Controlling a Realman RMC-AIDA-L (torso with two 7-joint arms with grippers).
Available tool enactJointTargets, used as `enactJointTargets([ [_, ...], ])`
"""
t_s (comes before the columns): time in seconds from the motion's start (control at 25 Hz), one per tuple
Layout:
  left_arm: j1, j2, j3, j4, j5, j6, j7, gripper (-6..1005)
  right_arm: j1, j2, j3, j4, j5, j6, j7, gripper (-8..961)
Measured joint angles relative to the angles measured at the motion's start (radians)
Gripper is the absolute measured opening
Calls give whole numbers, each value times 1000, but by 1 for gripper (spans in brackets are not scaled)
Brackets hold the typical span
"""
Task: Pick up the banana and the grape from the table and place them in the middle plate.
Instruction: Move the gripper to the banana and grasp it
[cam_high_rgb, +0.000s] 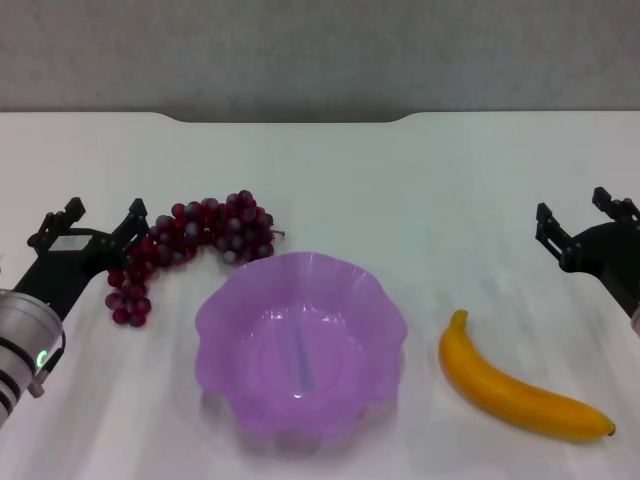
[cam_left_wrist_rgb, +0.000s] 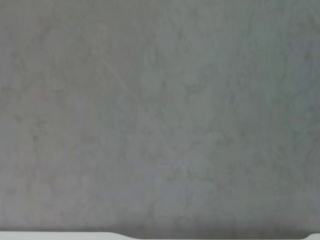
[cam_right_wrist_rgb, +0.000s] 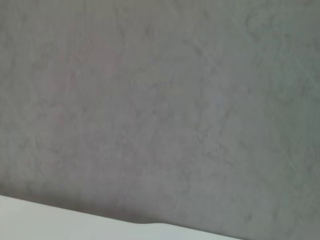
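My left gripper (cam_high_rgb: 103, 222) hangs open and empty at the table's (cam_high_rgb: 330, 170) left edge. The grape (cam_high_rgb: 190, 245) bunch lies near it but well below, its long axis curving toward the middle plate (cam_high_rgb: 300, 345). My right gripper (cam_high_rgb: 580, 218), open and empty too, is nearer the banana (cam_high_rgb: 520, 390), which lies on the table toward me from it, right of the plate.
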Motion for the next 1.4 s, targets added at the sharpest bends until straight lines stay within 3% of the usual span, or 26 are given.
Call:
enactJointTargets([
  [0.24,-3,-2,-7,-23,-4,0,3,876,25,-5,0,18,-4,25,0,770],
  [0.4,3,-1,-9,-40,-7,0,3,875,25,-17,2,107,-63,56,-1,770],
  [0.56,2,-1,-11,-56,-8,0,3,874,-3,-82,62,305,-150,186,-7,769],
  [0.64,-2,0,-11,-56,-9,0,4,874,-34,-124,143,443,-206,344,-33,769],
  [0.72,-4,0,-11,-56,-9,0,4,875,-81,-144,254,582,-270,521,-85,768],
  [0.76,-5,0,-12,-56,-9,0,4,875,-107,-140,312,639,-299,587,-117,768],
  [0.84,-5,0,-12,-59,-9,0,2,875,-168,-111,447,769,-373,756,-199,768],
  [0.96,-7,0,-13,-63,-9,0,0,876,-257,-18,661,996,-473,1112,-337,769],
  [1.0,-8,0,-13,-63,-9,0,0,876,-257,-18,661,996,-473,1112,-337,769],
  [1.08,-11,0,-13,-64,-9,-1,2,876,-259,-12,706,1066,-452,1253,-356,769],
  [1.4,-18,-1,-13,-84,-9,-3,1,875,-160,-16,857,1134,-394,1673,-344,769],
])
